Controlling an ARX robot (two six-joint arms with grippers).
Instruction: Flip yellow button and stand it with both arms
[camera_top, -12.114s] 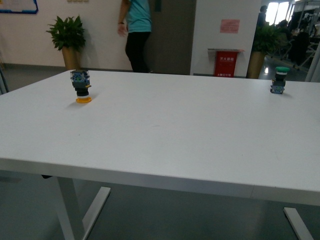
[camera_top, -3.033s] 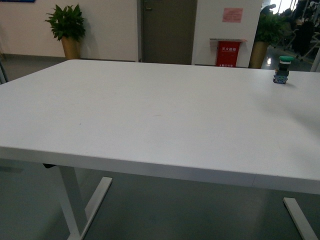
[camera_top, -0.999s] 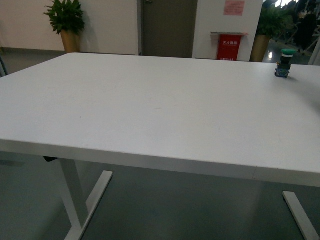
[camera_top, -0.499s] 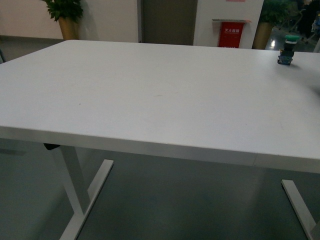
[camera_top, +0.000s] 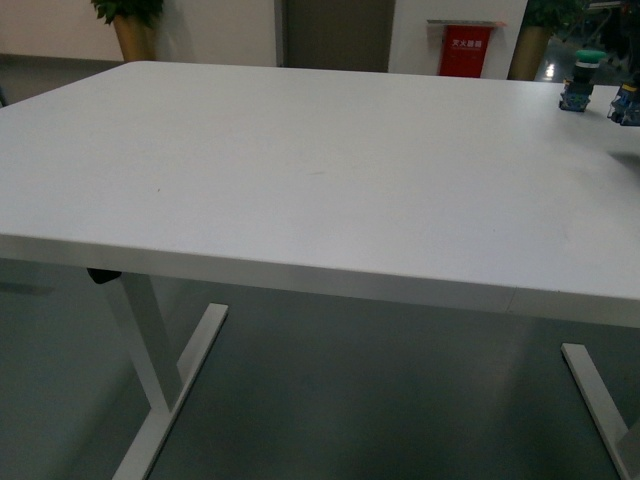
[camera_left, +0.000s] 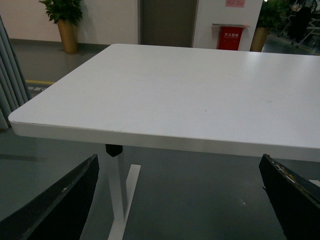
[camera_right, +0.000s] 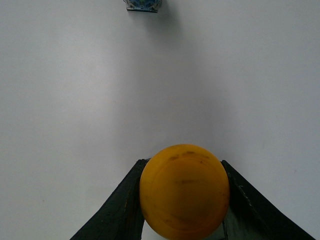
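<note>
- Sitting cap-up between the right gripper (camera_right: 182, 220) fingers (camera_right: 122, 210), yellow button (camera_right: 184, 197) pinched on both sides, above the white table (camera_right: 75, 100).
- Showing at the front view's right edge (camera_top: 628, 103), just beside the green-capped button (camera_top: 581, 80), unlike half a second ago.
- Hanging with fingers (camera_left: 55, 210) spread wide off the table's near edge, left gripper (camera_left: 180, 210) holding nothing.

The right gripper (camera_right: 184, 200) is clasping the yellow button (camera_right: 184, 190) between its two black fingers (camera_right: 122, 210) (cap facing the camera), above the white table (camera_right: 75, 100), while a blue-grey block (camera_right: 143, 5) is sitting well apart.
</note>
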